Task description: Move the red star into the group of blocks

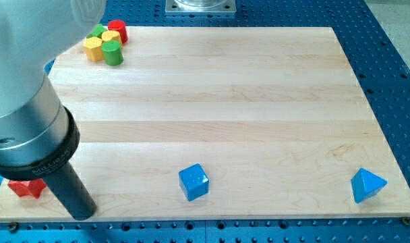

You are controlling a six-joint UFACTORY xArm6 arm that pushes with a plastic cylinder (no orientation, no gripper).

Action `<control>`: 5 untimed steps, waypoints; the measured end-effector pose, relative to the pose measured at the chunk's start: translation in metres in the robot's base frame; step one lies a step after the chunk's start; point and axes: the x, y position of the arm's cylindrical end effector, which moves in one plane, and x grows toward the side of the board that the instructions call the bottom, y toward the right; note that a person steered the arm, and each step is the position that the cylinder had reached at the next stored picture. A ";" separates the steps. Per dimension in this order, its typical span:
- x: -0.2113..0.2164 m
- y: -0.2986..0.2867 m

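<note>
The red star point(25, 187) lies at the board's bottom left corner, partly hidden behind my arm. My tip point(83, 212) rests on the board just to the right of the star, near the bottom edge. The group of blocks sits at the top left: a red cylinder point(118, 30), a green block point(99, 31), a yellow block point(110, 36), a yellow hexagon point(92, 47) and a green cylinder point(112, 52), all packed close together.
A blue cube point(193, 181) lies at the bottom middle of the wooden board point(218, 101). A blue triangular block point(367, 185) lies at the bottom right corner. My arm's large grey body point(23, 94) covers the board's left side.
</note>
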 end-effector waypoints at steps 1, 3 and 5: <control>-0.001 -0.010; 0.000 -0.023; -0.027 -0.100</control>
